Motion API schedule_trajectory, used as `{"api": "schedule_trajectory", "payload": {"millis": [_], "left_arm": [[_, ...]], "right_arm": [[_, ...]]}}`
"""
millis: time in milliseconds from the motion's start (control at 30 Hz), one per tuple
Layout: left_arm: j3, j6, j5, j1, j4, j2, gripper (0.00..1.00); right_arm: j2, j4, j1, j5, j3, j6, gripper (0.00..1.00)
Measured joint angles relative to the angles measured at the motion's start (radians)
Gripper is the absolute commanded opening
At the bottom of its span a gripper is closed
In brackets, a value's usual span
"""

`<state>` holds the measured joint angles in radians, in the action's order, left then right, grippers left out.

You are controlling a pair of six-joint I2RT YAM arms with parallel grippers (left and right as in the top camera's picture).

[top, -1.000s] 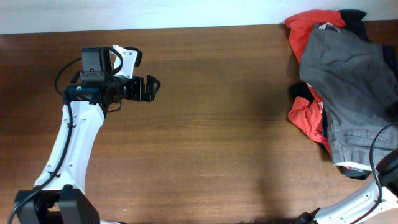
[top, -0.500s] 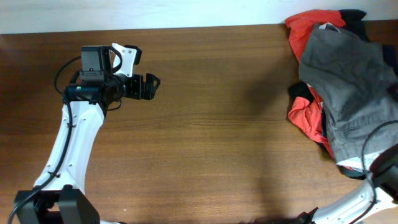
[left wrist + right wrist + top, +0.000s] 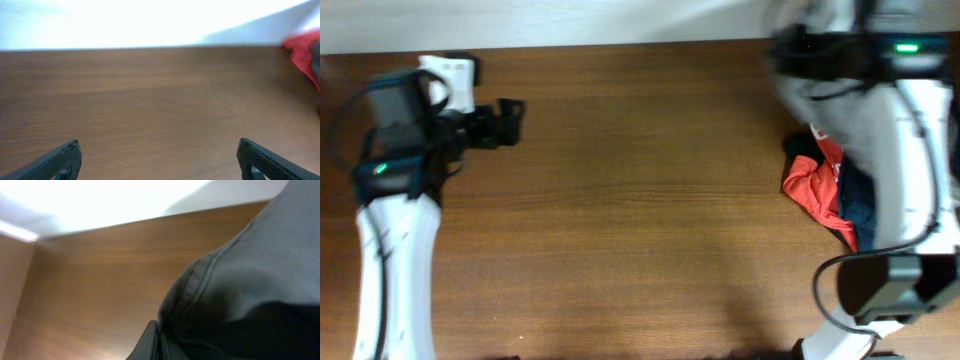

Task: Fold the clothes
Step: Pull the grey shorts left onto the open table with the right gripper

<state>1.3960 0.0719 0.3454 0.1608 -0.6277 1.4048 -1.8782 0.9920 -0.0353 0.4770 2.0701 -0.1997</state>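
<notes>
The grey-khaki shorts (image 3: 250,270) fill the right part of the right wrist view, a seam running down into my right gripper (image 3: 159,341), which looks shut on the fabric. In the overhead view the right gripper (image 3: 800,48) is blurred at the far right of the table, and the shorts (image 3: 835,100) hang blurred below it, lifted off the pile. My left gripper (image 3: 508,108) is open and empty at the far left, well away from the clothes. Its two fingertips (image 3: 160,167) frame bare wood.
A red printed T-shirt (image 3: 808,185) and a dark navy garment (image 3: 860,205) lie at the right table edge under the right arm. The red shirt also shows at the right edge of the left wrist view (image 3: 305,50). A pale wall runs behind the wooden table (image 3: 650,200).
The right arm has swung in from the lower right over the pile and taken hold of the grey shorts, pulling them up. The left arm has pulled back to the left.
</notes>
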Motion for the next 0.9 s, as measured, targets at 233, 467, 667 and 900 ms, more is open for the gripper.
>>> {"api": "schedule_trajectory", "payload": {"millis": [233,467,667,900], "left_arm": [[0.011,0.018,-0.034,0.134,-0.019,-0.131,0.99],[0.011,0.018,-0.043,0.176,-0.035,-0.134,0.99],[0.011,0.018,-0.043,0.176,-0.034,-0.120,0.99],[0.011,0.018,-0.043,0.176,-0.034,-0.103,0.99]], "right_arm": [[-0.060,-0.182,-0.320,-0.092,0.000,-0.035,0.04],[-0.172,-0.247,-0.486,-0.119,0.000,-0.040,0.04],[-0.224,-0.253,-0.545,-0.118,0.000,-0.048,0.99],[-0.201,-0.155,-0.542,-0.093,0.000,-0.035,0.99]]}}
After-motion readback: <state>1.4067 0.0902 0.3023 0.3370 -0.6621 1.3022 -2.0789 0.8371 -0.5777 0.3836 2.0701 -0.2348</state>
